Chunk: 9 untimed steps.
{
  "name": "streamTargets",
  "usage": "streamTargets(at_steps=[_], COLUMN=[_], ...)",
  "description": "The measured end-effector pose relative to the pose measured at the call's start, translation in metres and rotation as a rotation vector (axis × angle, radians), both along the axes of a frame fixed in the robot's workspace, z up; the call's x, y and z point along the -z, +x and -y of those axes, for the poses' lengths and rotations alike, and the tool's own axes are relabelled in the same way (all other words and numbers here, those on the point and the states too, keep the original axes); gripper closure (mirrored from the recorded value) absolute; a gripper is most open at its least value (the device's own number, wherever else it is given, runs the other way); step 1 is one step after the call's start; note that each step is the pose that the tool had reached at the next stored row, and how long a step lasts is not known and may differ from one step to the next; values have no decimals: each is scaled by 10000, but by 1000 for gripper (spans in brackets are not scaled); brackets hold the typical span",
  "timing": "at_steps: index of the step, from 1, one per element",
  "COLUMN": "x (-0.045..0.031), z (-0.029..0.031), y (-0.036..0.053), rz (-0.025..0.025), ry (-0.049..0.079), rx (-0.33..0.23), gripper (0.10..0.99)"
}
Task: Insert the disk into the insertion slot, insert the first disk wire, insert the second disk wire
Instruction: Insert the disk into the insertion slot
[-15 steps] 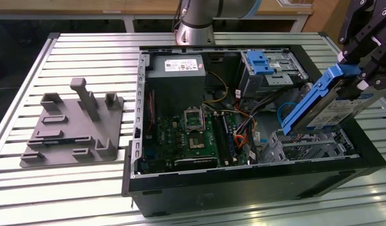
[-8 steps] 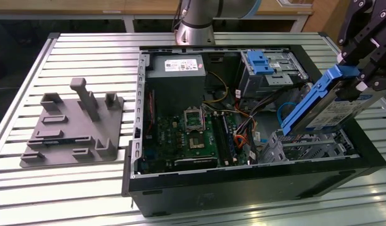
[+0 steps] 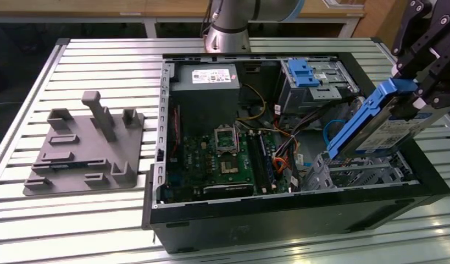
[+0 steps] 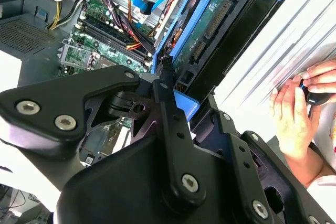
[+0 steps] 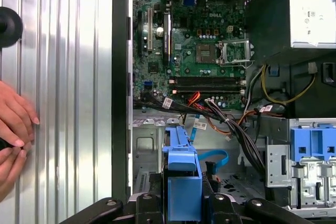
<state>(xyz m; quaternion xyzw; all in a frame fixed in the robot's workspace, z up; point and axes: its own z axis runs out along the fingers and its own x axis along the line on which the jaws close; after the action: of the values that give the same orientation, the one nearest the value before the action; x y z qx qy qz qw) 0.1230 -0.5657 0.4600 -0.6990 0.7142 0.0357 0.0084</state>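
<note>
Blue plastic frames the disk, which the jaws clamp at its upper end, holding it tilted over the slot at the corner of the case on the exterior view's right. Its lower end sits at the cage's mouth, touching or just short of it; I cannot tell which. The disk is not yet seated, and both wires lie loose: the blue cable curls just beside the disk, and the red-orange wires lie between board and slot.

Done well, I judge, this step calls for bringing the disk into line with the slot before any push, so that its frame meets the opening squarely. A tilted entry could catch on the sheet-metal lip. The blue cable is near enough to be pinched and wants watching.

The exterior view gives the tilt and the height over the slot, which the wrist views do not. The first wrist view looks along the frame and shows its sideways line-up with the slot, with the silver bay well apart. The second wrist view shows the disk's underside and connector. Both wrist views show a person's hand resting on the worktop outside the case.
</note>
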Motion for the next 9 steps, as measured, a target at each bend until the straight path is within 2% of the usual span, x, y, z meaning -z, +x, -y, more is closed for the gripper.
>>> streamTargets(at_steps=[9], x=[43], z=[-2], y=[3], rz=[0], ry=[2], rx=[1], gripper=[725])
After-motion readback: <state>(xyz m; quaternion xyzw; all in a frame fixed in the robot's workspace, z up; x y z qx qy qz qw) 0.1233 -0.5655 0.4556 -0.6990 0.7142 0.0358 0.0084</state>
